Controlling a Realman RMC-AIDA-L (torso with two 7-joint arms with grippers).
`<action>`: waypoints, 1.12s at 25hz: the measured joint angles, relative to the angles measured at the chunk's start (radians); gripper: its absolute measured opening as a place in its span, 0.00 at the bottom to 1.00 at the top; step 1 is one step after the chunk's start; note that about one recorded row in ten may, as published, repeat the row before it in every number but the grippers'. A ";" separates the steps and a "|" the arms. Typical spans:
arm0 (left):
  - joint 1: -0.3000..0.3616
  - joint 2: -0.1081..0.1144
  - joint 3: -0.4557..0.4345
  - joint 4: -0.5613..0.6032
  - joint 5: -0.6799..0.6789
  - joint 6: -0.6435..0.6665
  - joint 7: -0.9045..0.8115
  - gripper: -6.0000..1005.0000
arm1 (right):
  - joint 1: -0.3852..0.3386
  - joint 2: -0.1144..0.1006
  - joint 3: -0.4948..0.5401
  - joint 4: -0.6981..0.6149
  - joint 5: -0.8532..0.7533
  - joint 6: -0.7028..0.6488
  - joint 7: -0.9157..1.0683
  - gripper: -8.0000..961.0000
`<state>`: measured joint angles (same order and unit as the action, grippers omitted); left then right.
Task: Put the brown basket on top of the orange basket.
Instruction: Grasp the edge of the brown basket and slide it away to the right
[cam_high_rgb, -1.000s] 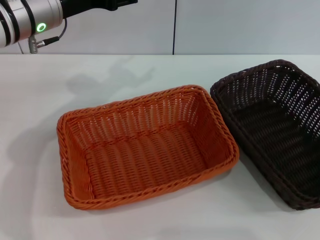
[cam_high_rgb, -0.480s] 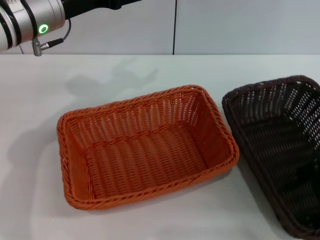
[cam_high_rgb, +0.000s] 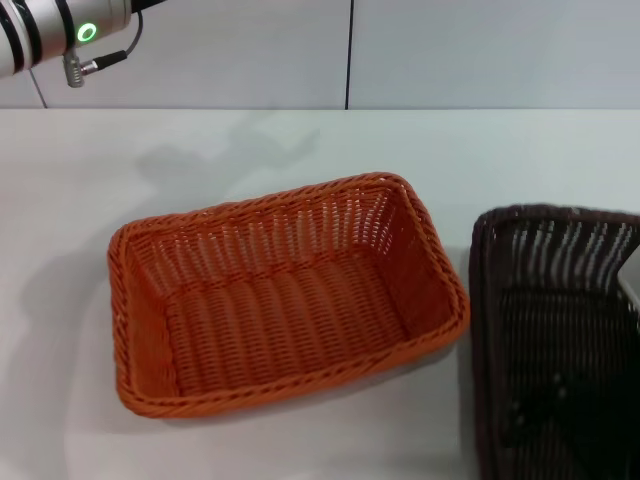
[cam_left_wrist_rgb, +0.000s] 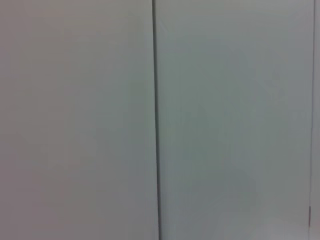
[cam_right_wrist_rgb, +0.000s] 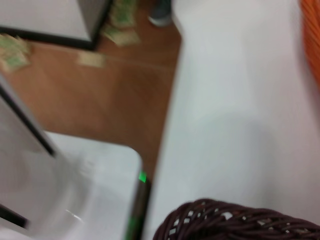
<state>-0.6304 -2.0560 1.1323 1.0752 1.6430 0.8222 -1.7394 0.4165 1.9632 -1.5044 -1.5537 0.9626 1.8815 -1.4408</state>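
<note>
The orange basket (cam_high_rgb: 272, 206) sits empty on the white table, left of centre in the head view; a sliver of it shows in the right wrist view (cam_right_wrist_rgb: 313, 45). The brown basket (cam_high_rgb: 560, 262) is at the lower right, standing flat on the table, its near wall facing me. Its braided rim (cam_right_wrist_rgb: 235, 222) lies right against the right wrist camera, so my right gripper holds it, fingers hidden. The brown basket is beside the orange one, not over it. My left arm (cam_high_rgb: 60, 35) is raised at the top left, its gripper out of view.
The white table (cam_high_rgb: 200, 140) runs back to a grey wall. The right wrist view shows the table's edge (cam_right_wrist_rgb: 170, 115), brown floor (cam_right_wrist_rgb: 100, 100) beyond it and a white unit (cam_right_wrist_rgb: 75, 190). The left wrist view shows only wall panels (cam_left_wrist_rgb: 225, 120).
The brown basket has slid along the table, swung toward me and to the right, and turned so its wall faces me. The orange basket shifted slightly left. The left arm drew further out of view.
</note>
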 joint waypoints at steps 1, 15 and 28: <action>0.000 0.001 -0.005 0.001 0.001 -0.001 0.000 0.85 | 0.000 0.000 0.000 0.000 0.000 0.000 0.000 0.72; 0.010 0.002 -0.014 0.005 -0.001 -0.001 0.030 0.85 | 0.052 -0.043 0.347 0.030 0.021 -0.009 0.055 0.72; 0.010 -0.001 -0.014 -0.005 -0.002 -0.005 0.064 0.85 | 0.206 -0.035 0.613 0.286 -0.283 -0.173 -0.041 0.72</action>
<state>-0.6202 -2.0571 1.1187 1.0703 1.6414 0.8174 -1.6757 0.6227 1.9278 -0.8913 -1.2676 0.6799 1.7089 -1.4821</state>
